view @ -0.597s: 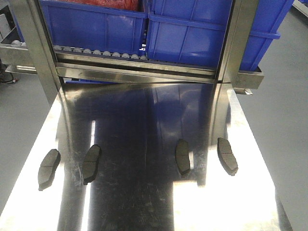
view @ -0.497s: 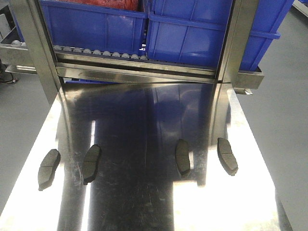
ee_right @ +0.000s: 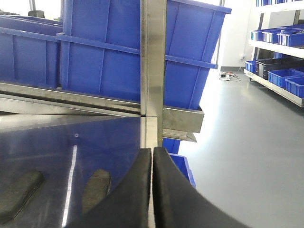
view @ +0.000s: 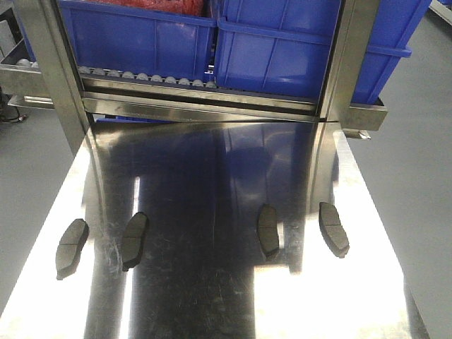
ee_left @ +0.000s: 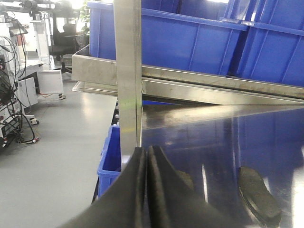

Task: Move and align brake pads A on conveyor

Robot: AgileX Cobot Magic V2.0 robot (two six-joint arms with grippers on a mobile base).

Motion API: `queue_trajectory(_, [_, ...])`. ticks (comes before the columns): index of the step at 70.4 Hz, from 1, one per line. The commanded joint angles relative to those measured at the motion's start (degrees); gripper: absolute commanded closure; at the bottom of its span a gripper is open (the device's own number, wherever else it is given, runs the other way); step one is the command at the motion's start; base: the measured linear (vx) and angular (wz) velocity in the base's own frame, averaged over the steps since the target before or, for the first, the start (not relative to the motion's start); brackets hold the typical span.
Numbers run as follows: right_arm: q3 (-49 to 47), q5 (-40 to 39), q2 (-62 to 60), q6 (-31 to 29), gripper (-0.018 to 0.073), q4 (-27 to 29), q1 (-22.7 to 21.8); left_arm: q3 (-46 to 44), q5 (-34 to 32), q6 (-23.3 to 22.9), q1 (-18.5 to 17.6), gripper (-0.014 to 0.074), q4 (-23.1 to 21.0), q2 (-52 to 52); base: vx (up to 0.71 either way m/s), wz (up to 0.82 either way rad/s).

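Four brake pads A lie face up on the steel tabletop [view: 212,304], in a loose row across its near half. Counting from the left they are the first pad [view: 72,247], second pad [view: 134,240], third pad [view: 268,230] and fourth pad [view: 333,229].

Against the frames from half a second ago, none of the four has shifted. Only the dark reflection on the steel looks slightly different.

Long axes all run near to far. The left pair lean with their far ends a little to the right, and the right pair lean with their far ends to the left, so the row fans. First and second sit near each other, third and fourth likewise. A wide bare gap separates the two pairs.

My left gripper [ee_left: 146,154] has its fingers pressed together with nothing between them. It hangs over the left edge of the table, with the second pad ahead and to the right and the first half hidden behind a finger. My right gripper [ee_right: 152,154] also has its fingers together and empty, at the right edge. The third and fourth pads are off to its left.

Beyond the far edge are a steel frame [view: 49,78] and blue bins [view: 141,42].
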Motion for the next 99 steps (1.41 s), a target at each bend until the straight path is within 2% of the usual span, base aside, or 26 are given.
queue_trajectory(1, [0.32,-4.30,-0.84,-0.14,0.0569,-0.15,-0.21,1.32,-4.09,-0.28,-0.38,0.0602,-0.47,-0.83,0.00,0.00])
queue_trajectory(39, [0.32,-4.30,-0.84,-0.14,0.0569,-0.15,-0.21,1.32,-4.58,-0.28,-0.38,0.0602,-0.47,-0.83,0.00,0.00])
queue_trajectory(44, [0.32,-4.30,-0.84,-0.14,0.0569,-0.15,-0.21,1.32,-8.92,0.00,-0.38,0.0602,0.07,-0.83,0.00,0.00])
queue_trajectory(48, [0.32,-4.30,-0.84,-0.14,0.0569,-0.15,-0.21,1.32,-14.02,-1.60,-0.38,0.0602,-1.40,-0.83,0.00,0.00])
queue_trajectory(57, [0.32,-4.30,-0.84,-0.14,0.0569,-0.15,-0.21,0.20,-24.83,-1.59,-0.38,0.0602,-2.15,-0.72,0.00,0.00])
queue_trajectory(61, [0.32,-4.30,-0.84,-0.14,0.0569,-0.15,-0.21,-1.15,-25.81,-1.82,-0.38,0.0602,-2.71,-0.74,0.00,0.00])
queue_trajectory(74, [0.32,-4.30,-0.84,-0.14,0.0569,-0.15,-0.21,-10.79,-18.68,-1.76,-0.38,0.0602,-3.43,2.38,0.00,0.00])
queue_trajectory(91, [0.32,-4.30,-0.84,-0.14,0.0569,-0.15,-0.21,-26.63,2.50,-1.76,-0.38,0.0602,-3.38,17.77,0.00,0.00])
queue_trajectory(99, [0.32,-4.30,-0.84,-0.14,0.0569,-0.15,-0.21,-31.91,8.98,-1.76,-0.38,0.0602,-3.51,25.02,0.00,0.00])
